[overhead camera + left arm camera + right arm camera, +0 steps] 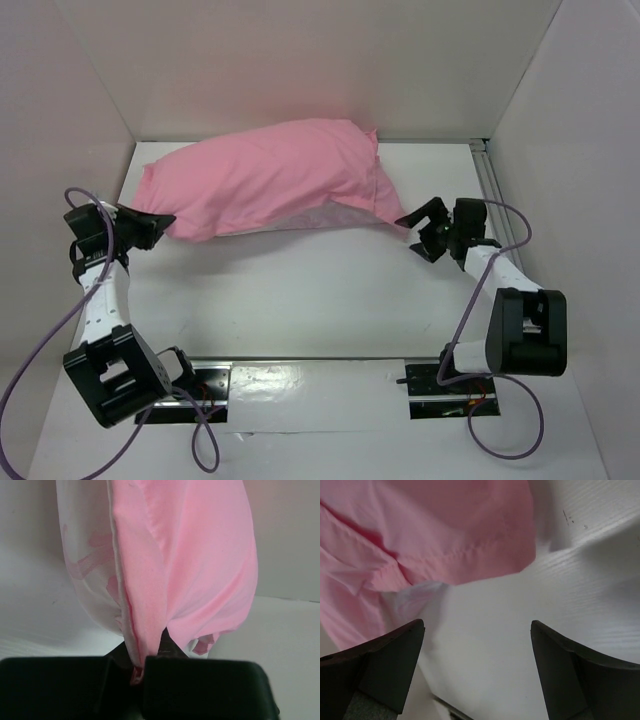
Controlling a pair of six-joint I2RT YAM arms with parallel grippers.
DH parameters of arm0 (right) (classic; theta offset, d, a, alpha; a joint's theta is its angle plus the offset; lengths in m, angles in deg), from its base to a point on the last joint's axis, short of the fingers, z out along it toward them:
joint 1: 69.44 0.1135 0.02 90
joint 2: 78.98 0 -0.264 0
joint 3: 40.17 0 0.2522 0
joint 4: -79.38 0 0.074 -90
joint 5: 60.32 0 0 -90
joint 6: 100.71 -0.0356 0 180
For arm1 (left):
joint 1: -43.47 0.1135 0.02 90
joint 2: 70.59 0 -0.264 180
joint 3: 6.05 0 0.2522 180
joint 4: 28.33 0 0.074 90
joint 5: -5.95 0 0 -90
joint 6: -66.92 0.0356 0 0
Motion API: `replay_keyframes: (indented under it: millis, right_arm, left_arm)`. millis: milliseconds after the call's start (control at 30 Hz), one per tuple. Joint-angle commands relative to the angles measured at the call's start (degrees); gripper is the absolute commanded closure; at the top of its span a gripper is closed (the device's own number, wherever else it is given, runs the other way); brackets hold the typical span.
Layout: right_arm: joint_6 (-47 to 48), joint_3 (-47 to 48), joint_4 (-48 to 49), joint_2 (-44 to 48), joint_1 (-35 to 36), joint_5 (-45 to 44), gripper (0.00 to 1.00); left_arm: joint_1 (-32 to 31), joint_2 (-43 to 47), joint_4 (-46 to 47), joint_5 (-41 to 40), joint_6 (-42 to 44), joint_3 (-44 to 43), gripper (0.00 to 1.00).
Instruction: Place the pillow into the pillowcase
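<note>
At the near edge of the table, nothing on the two arm bases is showing any lettering that can be read. The left gripper is pinching the left end corner of the pillowcase. In its wrist view the jaws are closing tightly on a bunched fold of pink cloth, with a paler whitish layer hanging beside it. This hold is probably anchoring the sack so that it is not sliding while the other end is being worked.

The right gripper is hovering just beside the pillowcase's right end with its fingers spread wide and gripping nothing. It is likely lining up on the hem there.

Farther back, the filled pillowcase is lying across the far half of the table. The pillow is sitting almost wholly inside, with a strip of the pillowcase's pale underside showing along the near edge. No brand or label is visible.
</note>
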Motion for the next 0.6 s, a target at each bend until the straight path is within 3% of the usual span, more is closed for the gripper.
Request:
replay_keyframes:
  millis: [0, 100, 200, 400, 467, 567]
  right_arm:
    - [-19.42, -5.08, 26.09, -2.14, -0.76, 3.75, 0.06]
    - [-27.16, -5.61, 30.19, -7.92, -0.15, 2.76, 0.06]
    - [-34.81, -6.75, 40.72, -13.73, 1.52, 3.56, 0.06]
    - [-36.23, -3.26, 47.52, -19.81, 3.46, -3.03, 0.10]
    - [-36.23, -2.63, 47.52, -21.92, 3.46, -6.36, 0.18]
    - [-34.92, -1.22, 47.35, -22.63, 3.99, -9.79, 0.70]
  left_arm:
    - [0.77, -0.42, 3.07, 1.89, -0.29, -3.94, 1.00]
    - [0.77, -0.42, 3.69, 1.89, -0.81, -3.41, 1.00]
    - [0.24, -1.03, 3.69, 1.89, -0.82, -2.80, 1.00]
    - [-0.37, -1.56, 3.69, 1.89, -0.29, -2.80, 1.00]
    - [-0.37, -2.09, 3.69, 1.89, -0.29, -2.80, 1.00]
    - [-0.90, -2.09, 3.16, 1.89, 0.24, -3.32, 1.00]
